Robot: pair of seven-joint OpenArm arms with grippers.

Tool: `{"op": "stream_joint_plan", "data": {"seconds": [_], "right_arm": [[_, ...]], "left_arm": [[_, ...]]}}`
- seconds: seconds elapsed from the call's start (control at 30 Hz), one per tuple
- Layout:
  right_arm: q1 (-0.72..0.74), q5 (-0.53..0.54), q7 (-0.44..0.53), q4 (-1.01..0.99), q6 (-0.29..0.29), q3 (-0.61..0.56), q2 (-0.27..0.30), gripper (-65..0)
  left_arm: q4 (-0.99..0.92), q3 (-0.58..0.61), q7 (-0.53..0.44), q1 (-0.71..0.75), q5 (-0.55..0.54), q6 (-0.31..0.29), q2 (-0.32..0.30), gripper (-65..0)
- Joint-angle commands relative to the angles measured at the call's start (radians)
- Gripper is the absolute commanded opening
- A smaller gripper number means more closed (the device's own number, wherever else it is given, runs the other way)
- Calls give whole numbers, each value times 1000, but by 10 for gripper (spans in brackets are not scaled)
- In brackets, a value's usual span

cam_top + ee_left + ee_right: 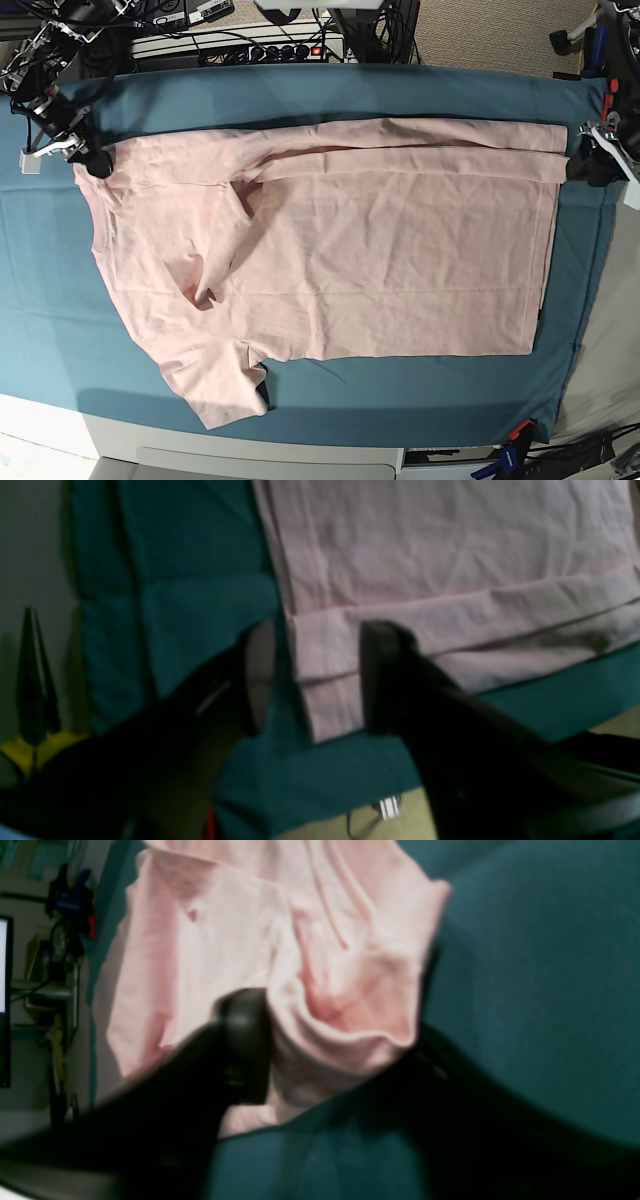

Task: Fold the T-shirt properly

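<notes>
- Hem corner of the pale pink cotton T-shirt (450, 570) lies doubled between the spread, black left gripper (312, 680), not yet pinched, in the left wrist view.
- Right wrist view: the black right gripper (340, 1040) pinches bunched pink shoulder fabric.
- Base view: only the far long edge is folded over on the teal-covered table (330, 390); near sleeve and crosswise folds remain.

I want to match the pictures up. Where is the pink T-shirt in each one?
Left wrist: the T-shirt fills the top right, its folded hem corner between the gripper fingers.
Right wrist: bunched up in the top middle.
Base: spread across the middle.
Shared landmark: the teal cloth under it.
</notes>
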Motion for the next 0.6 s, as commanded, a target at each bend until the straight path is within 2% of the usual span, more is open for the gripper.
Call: {"op": "stream_joint_plan", "data": {"seconds": [0.0,0.03,0.1,0.3,0.4,0.57], "right_arm": [[3,8,0,12,16,2,17,-525],[3,8,0,12,29,2,17,-589],[3,8,0,12,36,2,17,-638],[3,8,0,12,36,2,17,-638],[3,8,0,12,36,2,17,-638],[3,9,0,12,36,2,17,-638]], "left_arm": [[13,-8,6,-5,-19,14,-22,-358],[10,-8,27,-3,-27,29,-23,-358],[-7,-8,50,7,-43,46,-29,-358],[-114,-8,115,20,-164,43,-44,-358],[-166,-8,130,20,-212,21,-43,-358],[-232,-8,129,19,-229,20,-43,-358]]}}
